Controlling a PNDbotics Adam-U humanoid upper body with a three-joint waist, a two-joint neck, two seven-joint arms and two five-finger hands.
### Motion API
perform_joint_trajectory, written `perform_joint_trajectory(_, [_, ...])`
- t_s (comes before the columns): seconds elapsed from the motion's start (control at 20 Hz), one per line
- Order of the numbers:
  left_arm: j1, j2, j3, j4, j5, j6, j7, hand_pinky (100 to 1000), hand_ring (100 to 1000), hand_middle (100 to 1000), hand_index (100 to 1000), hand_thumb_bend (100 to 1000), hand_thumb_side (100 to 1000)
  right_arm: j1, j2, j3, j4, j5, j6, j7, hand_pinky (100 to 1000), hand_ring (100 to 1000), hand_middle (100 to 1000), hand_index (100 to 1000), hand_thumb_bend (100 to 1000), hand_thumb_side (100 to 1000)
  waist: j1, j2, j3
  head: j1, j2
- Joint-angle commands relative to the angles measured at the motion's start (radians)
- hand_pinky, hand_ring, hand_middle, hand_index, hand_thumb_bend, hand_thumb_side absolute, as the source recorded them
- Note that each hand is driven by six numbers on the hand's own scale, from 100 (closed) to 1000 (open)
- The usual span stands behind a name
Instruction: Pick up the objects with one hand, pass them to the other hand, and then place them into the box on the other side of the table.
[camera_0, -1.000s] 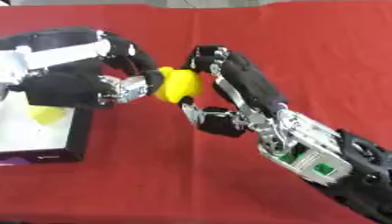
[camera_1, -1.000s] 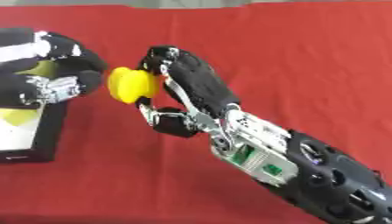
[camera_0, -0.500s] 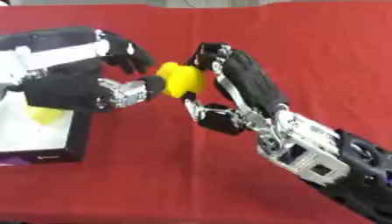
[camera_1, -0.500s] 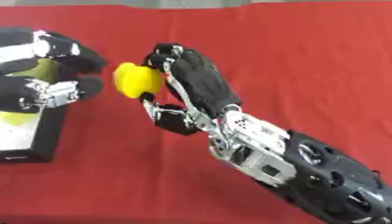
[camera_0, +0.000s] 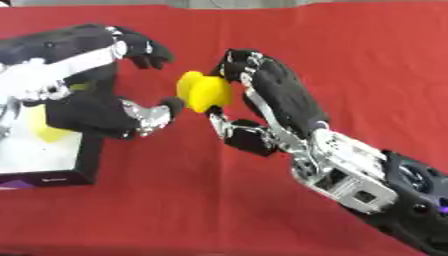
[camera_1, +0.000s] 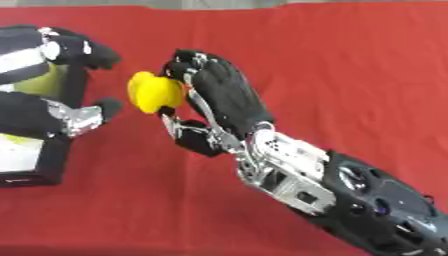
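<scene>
Right hand (camera_0: 271, 95) pinches the yellow object (camera_0: 203, 92) above the red table (camera_0: 350, 55); left hand (camera_0: 105, 100), fingers spread, flanks it near the left-edge box (camera_0: 52, 160).

Stereo head pair, looking down, near-identical overlap.

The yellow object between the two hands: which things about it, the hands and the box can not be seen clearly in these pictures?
- Yellow object: its far side is hidden by the right hand in both views; its exact kind is blurred.
- Left hand: whether its fingertips touch the object cannot be told.
- Box: the left arm covers its top, and the left edge cuts it in both views.
- Yellow thing in the box: mostly hidden.
</scene>
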Motion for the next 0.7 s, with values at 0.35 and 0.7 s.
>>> perform_joint_trajectory(0.35, [-0.024, -0.026, 0.001, 0.005, 0.003, 0.048, -0.027, 950, 839, 786, 909, 257, 802, -0.02, -0.002, 0.004, -0.02, 0.075, 0.005, -0.02, 715, 577, 555, 555, 100, 100, -0.003, -0.015, 0.004, 0.004, -0.011])
perform_joint_trajectory(0.7, [-0.03, -0.046, -0.008, 0.04, -0.01, 0.046, -0.033, 951, 841, 786, 910, 266, 816, -0.026, 0.0, 0.009, -0.02, 0.119, 0.008, -0.006, 716, 568, 554, 554, 100, 100, -0.003, -0.014, 0.005, 0.005, -0.013])
